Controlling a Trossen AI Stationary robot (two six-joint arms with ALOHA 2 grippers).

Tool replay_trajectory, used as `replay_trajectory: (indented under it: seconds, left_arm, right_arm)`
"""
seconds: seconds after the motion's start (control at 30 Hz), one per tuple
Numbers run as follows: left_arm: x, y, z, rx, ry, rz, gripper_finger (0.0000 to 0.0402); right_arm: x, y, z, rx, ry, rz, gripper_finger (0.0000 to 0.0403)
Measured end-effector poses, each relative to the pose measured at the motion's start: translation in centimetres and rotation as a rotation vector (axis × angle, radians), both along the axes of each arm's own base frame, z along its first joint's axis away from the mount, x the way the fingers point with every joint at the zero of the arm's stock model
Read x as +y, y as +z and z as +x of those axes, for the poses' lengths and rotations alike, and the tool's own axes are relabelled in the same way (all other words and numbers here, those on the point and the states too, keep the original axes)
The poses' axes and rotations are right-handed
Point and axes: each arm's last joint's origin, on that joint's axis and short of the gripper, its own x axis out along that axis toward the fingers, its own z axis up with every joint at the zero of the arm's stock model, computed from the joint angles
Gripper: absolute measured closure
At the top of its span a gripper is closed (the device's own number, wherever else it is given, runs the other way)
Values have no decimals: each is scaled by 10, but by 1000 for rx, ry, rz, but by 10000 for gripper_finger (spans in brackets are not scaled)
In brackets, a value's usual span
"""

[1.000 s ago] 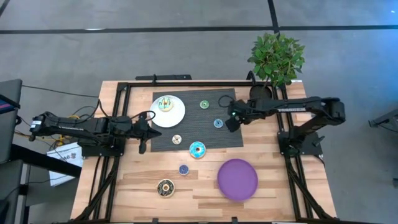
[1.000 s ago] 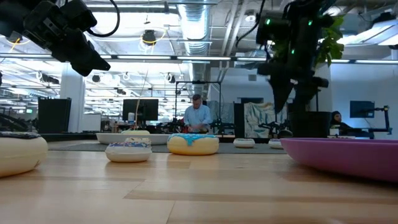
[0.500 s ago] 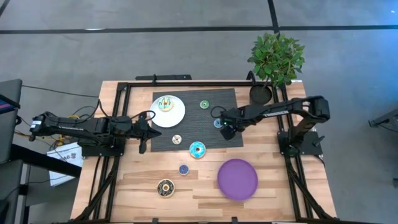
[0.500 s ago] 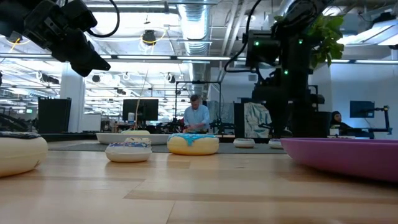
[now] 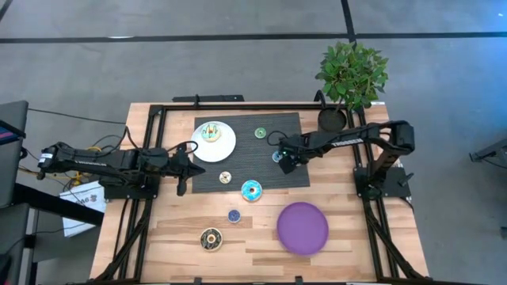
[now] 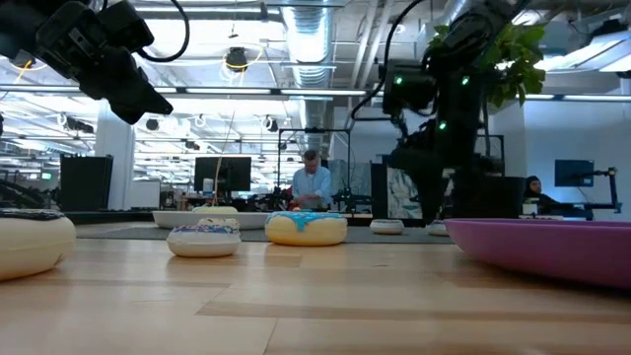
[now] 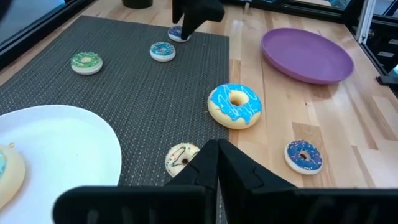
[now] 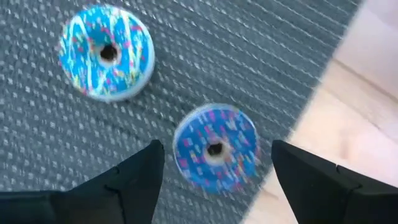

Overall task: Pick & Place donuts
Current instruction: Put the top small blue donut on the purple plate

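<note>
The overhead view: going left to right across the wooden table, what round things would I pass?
White round plate → brown-iced donut → small cream donut → small dark-blue donut → large blue-iced donut → small green donut → round purple plate.

Occlusions, high and wrist views
We lose the blue donut (image 5: 277,157) under the right pincer (image 5: 283,161); wrist-view one (image 8: 215,149) is blurred.

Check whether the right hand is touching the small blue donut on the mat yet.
Apart. In the right wrist view the open right hand straddles the blue donut, with mat visible between each finger and its rim.
</note>
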Motion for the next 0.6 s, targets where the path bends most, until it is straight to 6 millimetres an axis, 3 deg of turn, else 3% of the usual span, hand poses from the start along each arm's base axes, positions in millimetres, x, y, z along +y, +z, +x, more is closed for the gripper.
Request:
replay_trajectory:
  seconds: [0.27, 0.6]
  left_arm:
    - [0, -1, 0, 8, 1, -2, 401]
    - [0, -1, -1, 15, 1, 0, 401]
  right_arm:
    - [1, -18, 6, 38, 11, 28, 118]
    - [2, -16, 6, 20, 14, 22, 118]
